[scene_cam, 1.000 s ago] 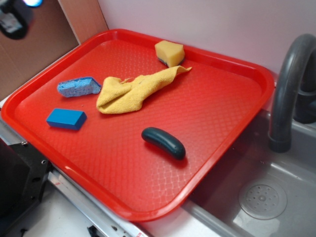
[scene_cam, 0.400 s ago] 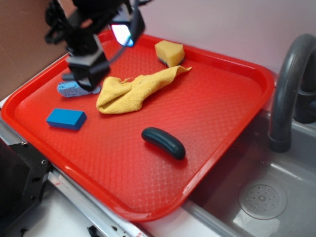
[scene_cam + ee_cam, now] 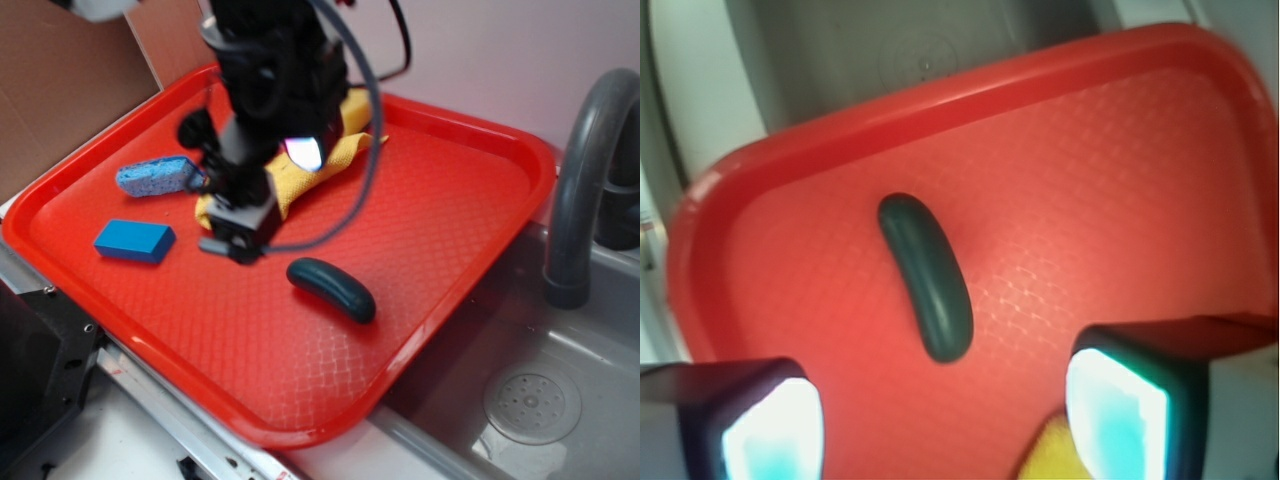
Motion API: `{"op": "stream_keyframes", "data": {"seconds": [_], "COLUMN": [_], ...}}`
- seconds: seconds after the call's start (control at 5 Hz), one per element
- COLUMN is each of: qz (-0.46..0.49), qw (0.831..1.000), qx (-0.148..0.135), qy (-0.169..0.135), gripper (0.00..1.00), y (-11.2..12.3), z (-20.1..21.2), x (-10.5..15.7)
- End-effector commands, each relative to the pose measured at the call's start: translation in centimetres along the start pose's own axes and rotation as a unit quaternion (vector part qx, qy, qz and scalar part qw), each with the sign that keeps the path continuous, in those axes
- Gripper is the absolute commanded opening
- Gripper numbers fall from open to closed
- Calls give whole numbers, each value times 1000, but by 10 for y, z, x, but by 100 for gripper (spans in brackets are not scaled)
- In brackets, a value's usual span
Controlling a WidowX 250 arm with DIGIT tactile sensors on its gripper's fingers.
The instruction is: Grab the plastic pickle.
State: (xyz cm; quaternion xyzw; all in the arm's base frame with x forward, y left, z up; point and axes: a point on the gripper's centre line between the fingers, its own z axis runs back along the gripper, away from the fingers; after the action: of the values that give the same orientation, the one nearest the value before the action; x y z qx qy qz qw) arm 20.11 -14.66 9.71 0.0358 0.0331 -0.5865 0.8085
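None of the grasp made yet, judging by the wrist view: gripper (image 3: 945,410) spread wide, empty, both fingertips (image 3: 770,425) lit pale at the bottom edge, nothing between them. Just ahead of that gap, the plastic pickle (image 3: 925,275), dark green and glossy, flat on the red tray (image 3: 1120,180), untouched. Seen from outside, gripper (image 3: 232,246) above the tray floor, just left of the plastic pickle (image 3: 331,288), apart from it. Left to do, by that reading: close in over the pickle, descend, clamp, lift. Pickle's long axis roughly square to the line between the fingertips, so probably no wrist turn needed to pinch across its narrow width. Farther left on the textured tray (image 3: 420,210), a blue block (image 3: 134,241) and a blue sponge (image 3: 159,176). Behind the arm, a crumpled yellow cloth (image 3: 300,175), partly hidden. Off to the right, a grey sink (image 3: 520,400) with its round drain, and a dark curved faucet (image 3: 585,180). Beyond, a pale wall (image 3: 480,50).
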Motion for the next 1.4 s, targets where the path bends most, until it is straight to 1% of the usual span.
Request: {"op": "stream_keyframes", "data": {"seconds": [0.0, 0.2, 0.4, 0.6, 0.8, 1.0, 1.2], "qz": [-7, -7, -9, -69, -87, -85, -73], "qw": [1000, 999, 999, 997, 996, 996, 997], "qx": [-29, -41, -41, -31, -16, -9, 15], "qy": [-10, 14, 30, 33, 28, 34, 29], "gripper": [100, 100, 100, 95, 0, 0, 0], "y": [-12, -16, -20, -27, -27, -24, -10], "z": [-41, -57, -66, -72, -67, -66, -48], "x": [17, 21, 23, 28, 31, 30, 33]}}
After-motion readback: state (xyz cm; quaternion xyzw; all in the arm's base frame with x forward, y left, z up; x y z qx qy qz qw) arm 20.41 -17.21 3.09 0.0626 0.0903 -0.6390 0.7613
